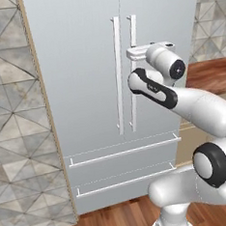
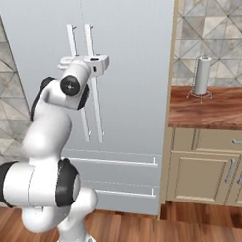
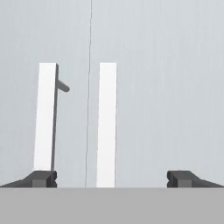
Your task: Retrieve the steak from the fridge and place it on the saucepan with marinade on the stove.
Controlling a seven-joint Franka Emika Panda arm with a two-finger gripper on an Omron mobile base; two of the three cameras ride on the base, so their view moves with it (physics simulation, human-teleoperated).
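The fridge (image 1: 81, 64) (image 2: 136, 68) stands straight ahead with both doors closed, so the steak is hidden. Two thin white bar handles run down either side of the door seam: the left handle (image 1: 118, 75) (image 3: 46, 118) and the right handle (image 1: 133, 103) (image 3: 107, 122). My gripper (image 1: 137, 52) (image 2: 84, 62) (image 3: 111, 179) hovers at upper-handle height, just in front of the doors and facing them. Its jaws are open wide with nothing between them, and the right handle lies between the fingertips (image 3: 41, 178) in the hand view. The saucepan, marinade and stove are out of view.
Two drawer fronts with white bar handles (image 1: 123, 153) sit below the doors. To the fridge's right, a wooden counter (image 2: 211, 110) carries a paper towel roll (image 2: 202, 75) above beige cabinets (image 2: 208, 169). A tiled wall (image 1: 13, 119) flanks the left side.
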